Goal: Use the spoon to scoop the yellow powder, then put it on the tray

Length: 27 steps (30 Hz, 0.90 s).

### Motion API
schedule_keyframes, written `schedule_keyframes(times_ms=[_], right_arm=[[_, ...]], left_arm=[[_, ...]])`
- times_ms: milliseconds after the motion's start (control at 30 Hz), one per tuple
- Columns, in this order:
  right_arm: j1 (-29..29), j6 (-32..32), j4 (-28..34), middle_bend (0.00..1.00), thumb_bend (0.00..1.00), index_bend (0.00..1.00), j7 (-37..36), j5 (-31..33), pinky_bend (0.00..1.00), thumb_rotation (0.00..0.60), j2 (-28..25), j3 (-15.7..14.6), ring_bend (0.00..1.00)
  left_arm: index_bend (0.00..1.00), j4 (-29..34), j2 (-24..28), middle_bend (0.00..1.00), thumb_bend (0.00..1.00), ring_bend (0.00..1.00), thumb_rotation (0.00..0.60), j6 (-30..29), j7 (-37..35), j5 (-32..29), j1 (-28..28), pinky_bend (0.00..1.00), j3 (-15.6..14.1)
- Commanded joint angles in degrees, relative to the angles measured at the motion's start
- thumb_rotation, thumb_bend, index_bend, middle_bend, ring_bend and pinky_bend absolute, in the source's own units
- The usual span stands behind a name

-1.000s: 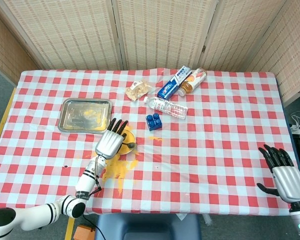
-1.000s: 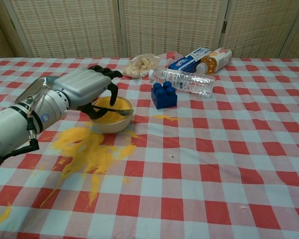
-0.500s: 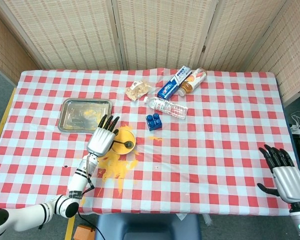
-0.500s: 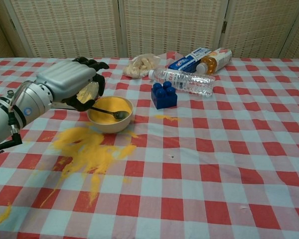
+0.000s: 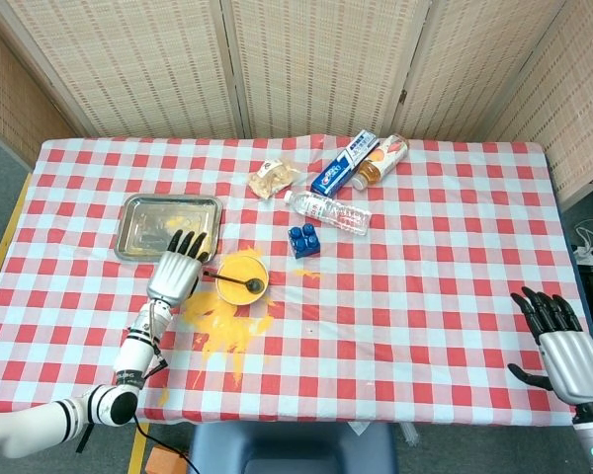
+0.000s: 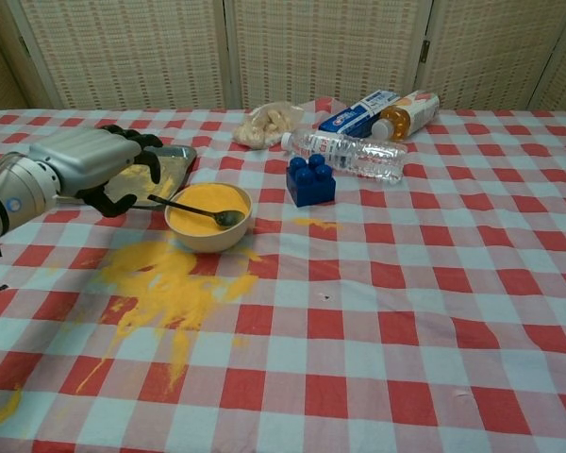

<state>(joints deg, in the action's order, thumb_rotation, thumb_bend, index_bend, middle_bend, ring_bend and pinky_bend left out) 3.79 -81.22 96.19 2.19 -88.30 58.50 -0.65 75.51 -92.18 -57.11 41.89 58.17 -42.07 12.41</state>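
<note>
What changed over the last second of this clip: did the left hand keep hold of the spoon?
No. The left hand moved off the bowl toward the tray and the robot's left, letting go of the spoon, which now rests in the bowl with its handle over the rim. The right hand, spilled powder, bottle and blue block stayed put.
</note>
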Motion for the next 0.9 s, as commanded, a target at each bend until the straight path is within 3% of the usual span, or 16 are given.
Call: schedule_keyframes(times_ms=[33, 267, 900], right_arm=[[-0.04, -0.09, 0.03, 0.00, 0.05, 0.00, 0.07, 0.06, 0.00, 0.600, -0.01, 0.06, 0.00], [-0.01, 0.11, 0.13, 0.00, 0.05, 0.00, 0.49, 0.04, 0.00, 0.600, 0.12, 0.01, 0.00], [-0.28, -0.47, 0.33, 0.00, 0.05, 0.00, -0.34, -0.64, 0.00, 0.600, -0.41, -0.13, 0.00]], left_arm=[[0.30, 3.35, 2.29, 0.00, 0.57, 0.00, 0.600, 0.68, 2.93, -4.23, 0.09, 0.02, -0.10], [0.32, 6.79, 3.96, 0.00, 0.57, 0.00, 0.600, -0.89, 2.51, -3.35, 0.35, 0.02, -1.83], [0.29, 6.57, 1.86, 0.00, 0.57, 0.00, 0.600, -2.84, 4.75, -3.27, -1.44, 0.02, -4.26]])
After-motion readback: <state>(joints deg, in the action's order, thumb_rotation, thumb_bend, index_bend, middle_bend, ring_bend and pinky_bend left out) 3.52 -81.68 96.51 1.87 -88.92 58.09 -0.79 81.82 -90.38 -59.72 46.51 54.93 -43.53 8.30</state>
